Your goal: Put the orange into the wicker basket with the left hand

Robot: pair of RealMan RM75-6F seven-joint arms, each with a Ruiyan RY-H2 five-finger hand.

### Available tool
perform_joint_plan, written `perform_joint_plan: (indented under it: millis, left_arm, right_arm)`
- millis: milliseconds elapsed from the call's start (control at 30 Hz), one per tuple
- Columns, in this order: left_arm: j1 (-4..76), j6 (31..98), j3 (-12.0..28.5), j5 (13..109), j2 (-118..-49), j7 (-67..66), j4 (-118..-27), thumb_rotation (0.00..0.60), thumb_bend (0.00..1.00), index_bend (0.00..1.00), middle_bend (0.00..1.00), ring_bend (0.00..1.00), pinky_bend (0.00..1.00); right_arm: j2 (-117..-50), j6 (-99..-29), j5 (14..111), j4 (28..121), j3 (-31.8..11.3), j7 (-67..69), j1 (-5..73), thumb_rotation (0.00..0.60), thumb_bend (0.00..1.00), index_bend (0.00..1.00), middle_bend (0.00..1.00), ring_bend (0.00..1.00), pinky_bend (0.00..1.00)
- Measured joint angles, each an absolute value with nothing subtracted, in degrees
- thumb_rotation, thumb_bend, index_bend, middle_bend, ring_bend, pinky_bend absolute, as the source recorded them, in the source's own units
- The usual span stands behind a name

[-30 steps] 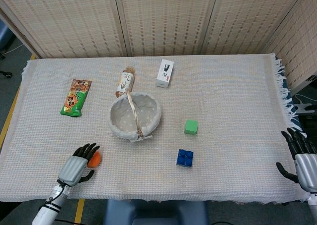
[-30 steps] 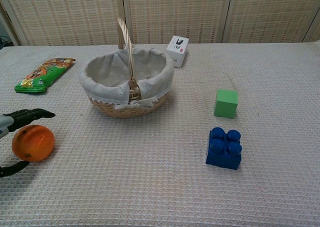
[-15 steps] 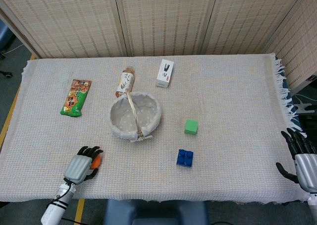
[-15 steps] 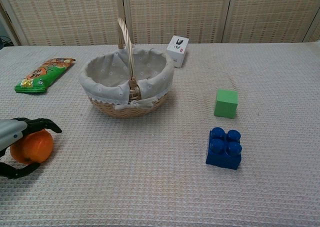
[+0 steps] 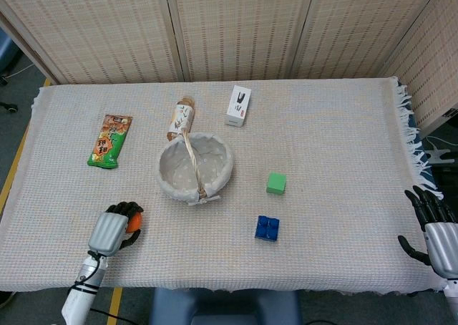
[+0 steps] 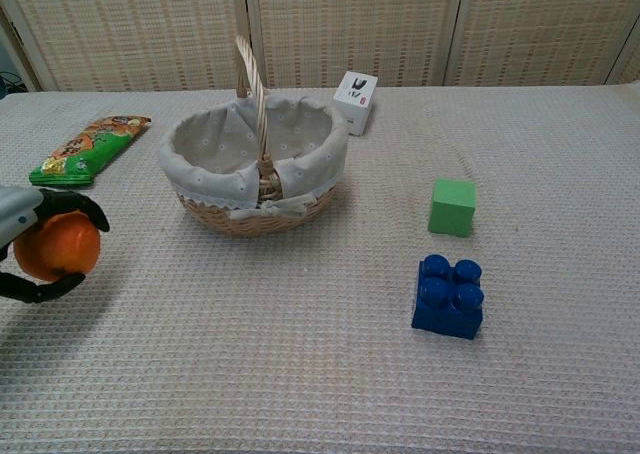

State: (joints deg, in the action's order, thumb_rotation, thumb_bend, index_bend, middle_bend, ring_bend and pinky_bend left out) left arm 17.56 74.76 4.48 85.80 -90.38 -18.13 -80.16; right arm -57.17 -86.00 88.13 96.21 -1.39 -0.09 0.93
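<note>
Orange grasped at the near-left of the bench; transfer to basket pending.

The left robot hand [image 6: 22,236] has its dark fingers [image 6: 62,200] curled over and under the orange [image 6: 58,248], which it holds near the bench's front-left edge, well apart from the wicker basket [image 6: 255,164]. Whether the fruit is clear of the cloth cannot be told. Judged step: grasp made, carry not yet done. The next move calls for a lift high enough to clear the lined rim and the upright handle [image 6: 254,92], then travel right and away from the robot before release over the lining. The orange is near round, so no long axis or heading is discernible. The right robot hand [image 5: 436,228] sits at the far-right bench edge, fingers spread, holding nothing.
</note>
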Motion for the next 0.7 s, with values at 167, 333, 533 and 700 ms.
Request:
perform_joint_plan:
  millis: [167, 333, 533, 700]
  left_arm:
    - [19.37, 75.16, 7.92, 85.14, -86.63, -21.36, -83.2, 0.6, 0.36, 0.45, 0.39, 0.46, 0.41]
    - [22.3, 74.68, 11.81, 84.63, -84.24, -23.21, -85.82, 0.6, 0.36, 0.46, 0.4, 0.46, 0.41]
    - [29.68, 70.5, 17.74, 80.59, -84.82, -26.3, -88.1, 0.6, 0.36, 0.46, 0.4, 0.46, 0.41]
    - [34.22, 69.29, 20.45, 77.21, -89.57, -27.68, -87.65, 0.6, 0.36, 0.46, 0.4, 0.46, 0.41]
  right_arm:
    - [-57.17, -86.02, 88.16, 96.17, -1.38, -0.06, 0.92, 0.6, 0.17, 0.0, 0.0, 0.0, 0.13]
    - [-57.21, -85.48, 88.26, 96.17, -1.23, -0.42, 1.13, 0.6, 0.17, 0.0, 0.0, 0.0, 0.13]
    - [-57.24, -84.33, 87.88, 96.29, -1.21, -1.05, 1.63, 0.6, 0.17, 0.0, 0.0, 0.0, 0.13]
    - [-56.73, -84.22, 88.06, 96.47, -1.06, -0.39, 1.73, 0.6, 0.17, 0.0, 0.0, 0.0, 0.13]
